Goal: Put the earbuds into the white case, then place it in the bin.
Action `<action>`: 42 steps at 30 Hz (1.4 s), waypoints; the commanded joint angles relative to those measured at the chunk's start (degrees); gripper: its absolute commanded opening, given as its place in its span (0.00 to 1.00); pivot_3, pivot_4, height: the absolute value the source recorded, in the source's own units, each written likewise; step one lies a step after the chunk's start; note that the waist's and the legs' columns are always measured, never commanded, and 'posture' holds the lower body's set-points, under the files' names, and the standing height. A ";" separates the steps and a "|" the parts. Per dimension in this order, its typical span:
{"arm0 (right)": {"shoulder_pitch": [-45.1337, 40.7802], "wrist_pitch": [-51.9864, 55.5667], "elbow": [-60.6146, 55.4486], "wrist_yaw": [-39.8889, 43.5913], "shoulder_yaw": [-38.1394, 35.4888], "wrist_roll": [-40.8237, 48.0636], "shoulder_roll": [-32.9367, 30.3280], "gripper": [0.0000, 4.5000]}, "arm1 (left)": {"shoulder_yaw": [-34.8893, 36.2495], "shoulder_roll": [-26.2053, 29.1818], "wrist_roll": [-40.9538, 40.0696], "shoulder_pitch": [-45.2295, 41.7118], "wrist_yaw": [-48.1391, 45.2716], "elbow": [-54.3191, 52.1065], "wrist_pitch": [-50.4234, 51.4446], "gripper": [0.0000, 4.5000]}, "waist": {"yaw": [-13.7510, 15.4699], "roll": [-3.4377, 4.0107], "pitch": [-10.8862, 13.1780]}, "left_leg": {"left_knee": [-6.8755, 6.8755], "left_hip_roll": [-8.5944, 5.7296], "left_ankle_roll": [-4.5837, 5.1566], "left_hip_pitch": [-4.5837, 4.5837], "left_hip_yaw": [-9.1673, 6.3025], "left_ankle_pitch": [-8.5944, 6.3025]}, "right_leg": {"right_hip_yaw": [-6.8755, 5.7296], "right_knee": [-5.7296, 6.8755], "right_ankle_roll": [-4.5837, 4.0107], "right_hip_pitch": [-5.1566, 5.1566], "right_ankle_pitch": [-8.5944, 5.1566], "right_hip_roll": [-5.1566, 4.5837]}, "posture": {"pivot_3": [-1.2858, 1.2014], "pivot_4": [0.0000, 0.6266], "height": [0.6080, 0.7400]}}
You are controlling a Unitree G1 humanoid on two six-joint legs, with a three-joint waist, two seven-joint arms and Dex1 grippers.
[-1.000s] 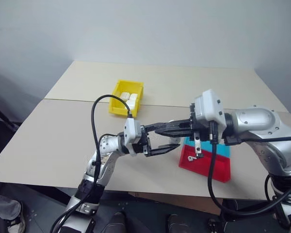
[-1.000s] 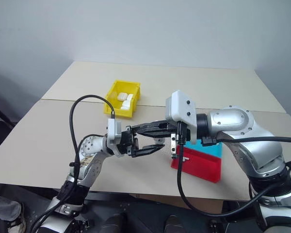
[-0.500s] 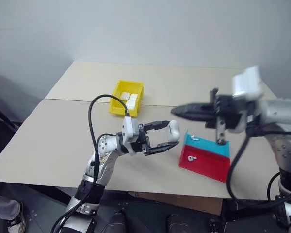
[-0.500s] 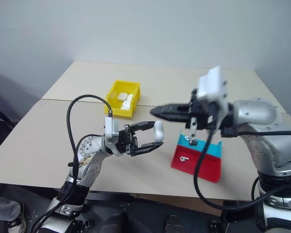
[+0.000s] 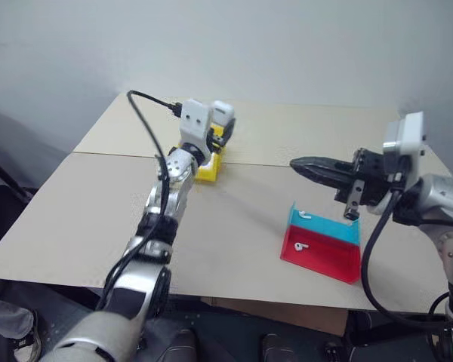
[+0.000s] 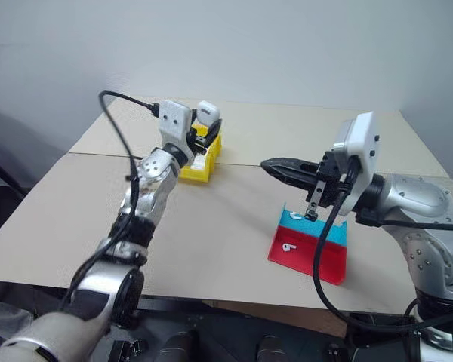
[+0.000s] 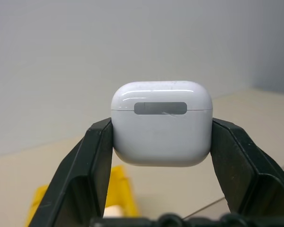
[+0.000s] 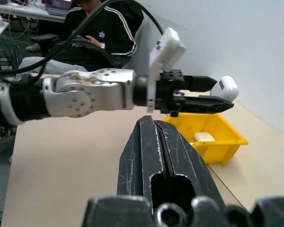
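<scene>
My left gripper is shut on the white case, held with its lid closed above the yellow bin. In the left wrist view the case sits squarely between the two black fingers, with the bin below. My right gripper is shut on nothing and hovers above the table, to the right of the bin. Two earbuds lie on the flat tray: one on the red part, one on the teal part.
The red and teal tray lies near the table's front right edge. A white item lies inside the bin. A seated person in a black jacket is beyond the table, in the right wrist view.
My left arm has swung up and forward from the table's middle to above the bin, carrying the case. My right gripper has drawn away to the right.
</scene>
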 commanded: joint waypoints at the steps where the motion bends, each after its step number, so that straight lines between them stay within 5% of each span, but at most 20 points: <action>1: 0.34 0.14 -1.71 -1.46 0.46 -1.20 -0.56 0.01 | 0.81 0.19 2.96 -5.83 6.26 12.61 -5.01 0.62 | 0.02 0.00 0.00 | -0.03 0.00 0.00 -0.01 0.00 0.00 | 0.00 -0.01 0.01 -0.01 -0.01 0.00 | 0.52 0.24 1.00; 7: 1.68 0.78 -2.13 -2.89 0.63 -1.98 -1.11 0.01 | 1.58 0.39 4.63 -11.17 10.94 25.84 -5.77 0.62 | 0.51 -0.02 0.01 | -0.16 -0.03 -0.05 -0.14 -0.01 -0.03 | -0.01 -0.02 0.47 -0.13 0.06 0.00 | 0.52 0.24 1.00; 13: 3.25 0.97 -2.93 -3.56 0.91 -2.92 -1.47 0.00 | 1.18 0.16 5.93 -12.08 10.33 28.58 -5.19 0.99 | 0.90 -0.02 0.01 | -0.12 -0.03 -0.42 -0.15 -0.01 -0.25 | -0.01 0.00 0.49 -0.13 0.07 0.00 | 0.52 0.24 1.00; 18: 3.80 1.12 -2.63 -3.64 1.30 -3.79 -1.86 0.00 | 1.83 -0.31 5.88 -12.50 10.76 26.95 -5.91 0.99 | 0.90 -0.02 0.01 | -0.06 -0.03 -0.50 -0.14 -0.01 -0.24 | -0.01 0.01 0.46 -0.09 0.11 0.00 | 0.52 0.24 1.00; 23: 5.03 0.05 -2.33 -1.61 1.65 -5.43 -3.30 0.00 | 1.14 1.43 4.21 -9.95 -1.45 20.45 -4.17 0.99 | 0.84 -0.02 0.01 | -0.07 -0.03 -0.53 -0.14 0.00 -0.23 | -0.01 0.01 0.46 -0.10 0.12 0.00 | 0.52 0.24 1.00; 31: 13.47 -4.63 1.59 8.67 -4.03 -10.54 -11.75 0.00 | 0.29 11.68 -12.59 14.48 -34.35 -24.58 15.92 0.99 | -0.78 0.02 0.00 | -0.24 0.00 -0.12 -0.06 -0.01 0.02 | 0.00 0.06 0.27 -0.12 0.16 0.00 | 0.52 0.24 1.00; 37: 24.69 -17.83 8.36 22.86 -13.31 -14.40 -14.67 0.00 | 0.97 23.58 -18.27 29.37 -42.19 -47.24 25.78 0.99 | -0.67 0.02 -0.01 | -0.03 0.02 -0.27 0.08 0.00 -0.08 | 0.01 0.11 0.00 0.09 -0.11 0.00 | 0.52 0.24 1.00; 42: 29.87 -30.91 14.20 30.34 -19.44 -16.81 -12.62 0.00 | 9.32 33.58 -27.47 39.35 -46.55 -58.89 33.78 0.99 | -0.95 0.01 -0.01 | 0.08 0.10 -0.52 0.27 0.07 -0.23 | 0.00 0.13 -0.13 0.21 0.05 -0.01 | 0.52 0.24 1.00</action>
